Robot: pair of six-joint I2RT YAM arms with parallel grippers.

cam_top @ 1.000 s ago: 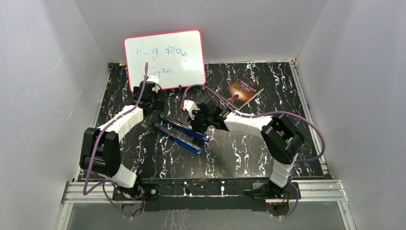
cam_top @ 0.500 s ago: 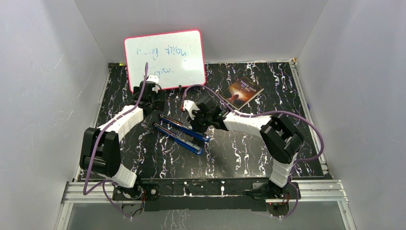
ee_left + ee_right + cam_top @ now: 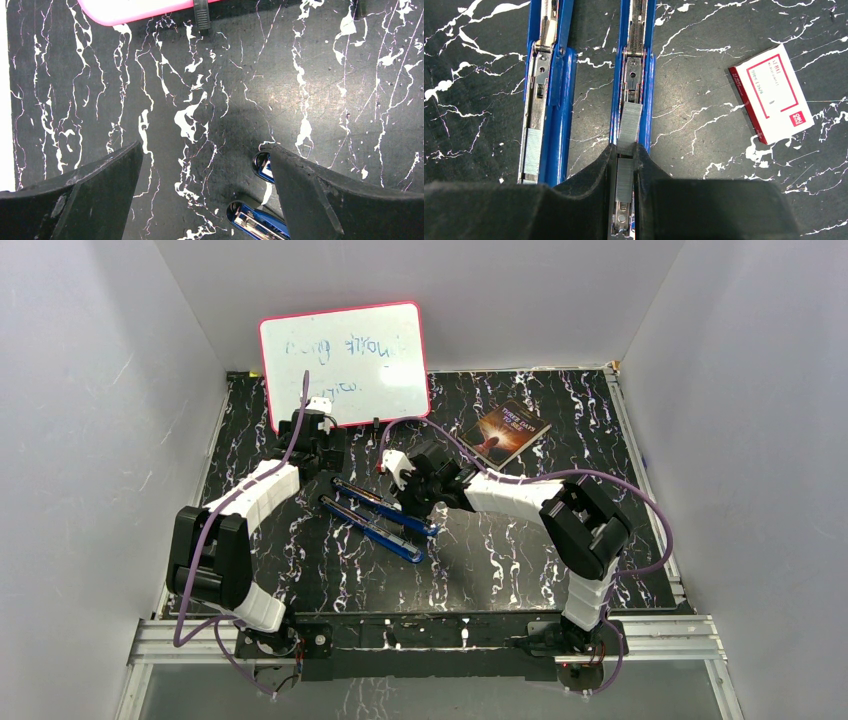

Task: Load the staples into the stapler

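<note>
blue stapler [image 3: 560, 115], silver-grey staples [image 3: 629, 127], black white-veined table [image 3: 704, 65], pink-rimmed whiteboard [image 3: 345, 360]

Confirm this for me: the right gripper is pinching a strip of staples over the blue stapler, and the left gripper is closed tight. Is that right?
Not quite. The left gripper is not closed: its fingers stand wide apart, as the left wrist view shows. The rest holds: the right gripper is pinching the strip of staples over the blue stapler.

We mark the blue stapler [image 3: 378, 518], two parallel bars: whiteboard [image 3: 345, 365] behind it, book [image 3: 510, 432] to its right, right arm [image 3: 510, 495] ending over it, left arm ending by the whiteboard.
</note>
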